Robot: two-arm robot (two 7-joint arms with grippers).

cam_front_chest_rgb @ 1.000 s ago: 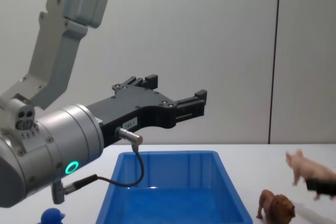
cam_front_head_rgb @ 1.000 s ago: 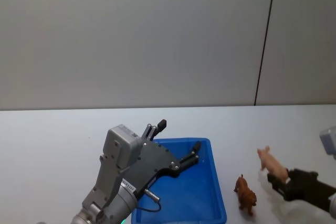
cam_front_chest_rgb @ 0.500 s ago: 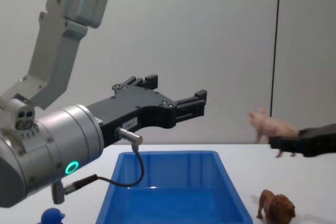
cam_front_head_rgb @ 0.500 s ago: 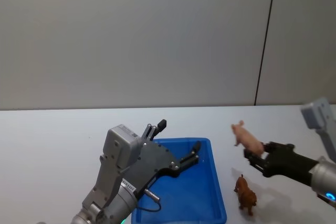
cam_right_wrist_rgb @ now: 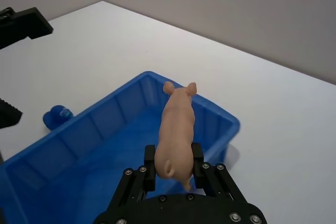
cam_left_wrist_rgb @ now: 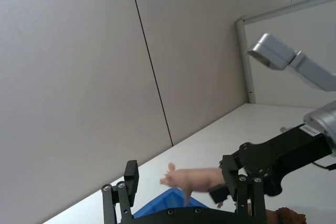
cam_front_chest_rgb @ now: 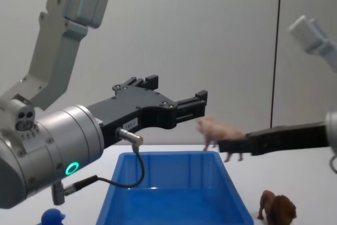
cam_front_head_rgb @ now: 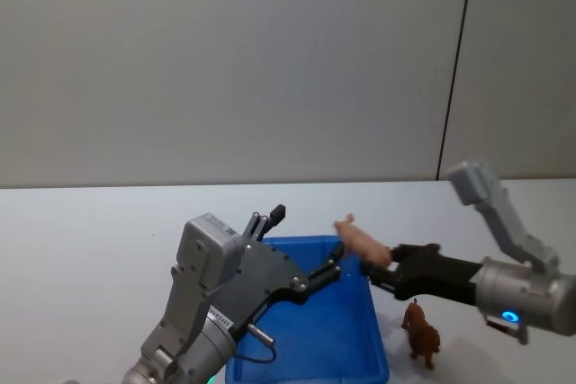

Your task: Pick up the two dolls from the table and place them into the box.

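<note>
The right gripper clamps the smooth pink pig over the glossy blue box, with the black left gripper spread wide.

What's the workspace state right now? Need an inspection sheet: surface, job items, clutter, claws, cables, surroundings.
Surface: white table, flat and plain.
Job's things: pig is held in the air over the far right corner of the blue box. Lion stands on the table just right of the box. Nothing seen inside the box.
Clutter: one small blue object on the table beside the box; cannot tell what it is.
Claws: right claw is shut on the pig. Left claw is open and empty, above the box.
Cables: black cable loops from the left wrist and hangs over the box.
Surroundings: grey wall with a dark vertical seam.
</note>
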